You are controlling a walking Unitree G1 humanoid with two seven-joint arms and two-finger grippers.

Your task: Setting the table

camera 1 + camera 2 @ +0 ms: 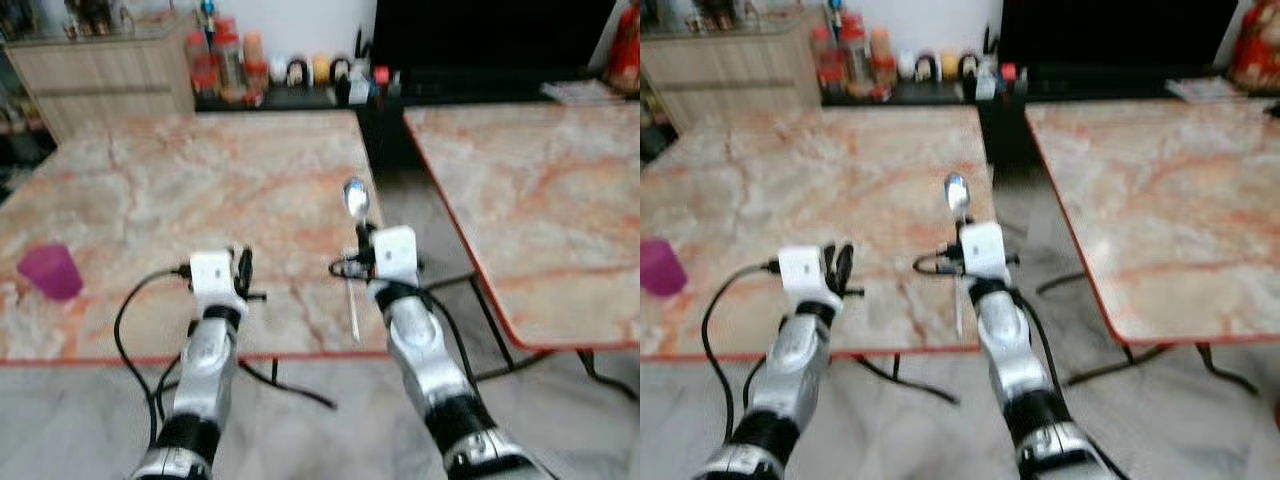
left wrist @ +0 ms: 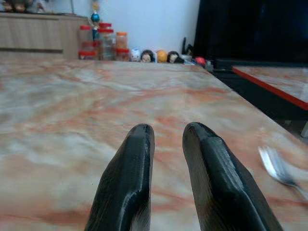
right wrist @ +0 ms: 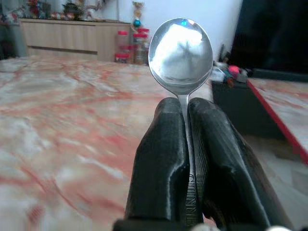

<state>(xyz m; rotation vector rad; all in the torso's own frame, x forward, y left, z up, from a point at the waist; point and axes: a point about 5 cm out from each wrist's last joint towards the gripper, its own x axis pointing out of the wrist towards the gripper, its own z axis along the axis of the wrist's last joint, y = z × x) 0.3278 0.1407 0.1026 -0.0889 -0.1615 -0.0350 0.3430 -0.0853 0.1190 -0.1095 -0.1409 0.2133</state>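
Spoon (image 3: 181,53) | upright, bowl up, handle down | right gripper (image 3: 185,110) jaws clamp its neck | left gripper (image 2: 166,137) slightly parted

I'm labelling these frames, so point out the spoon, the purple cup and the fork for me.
spoon (image 3: 180,53): right wrist view, middle of its bowl.
purple cup (image 1: 50,272): left eye view, its side wall.
fork (image 2: 275,167): left wrist view, on its tines, blurred.
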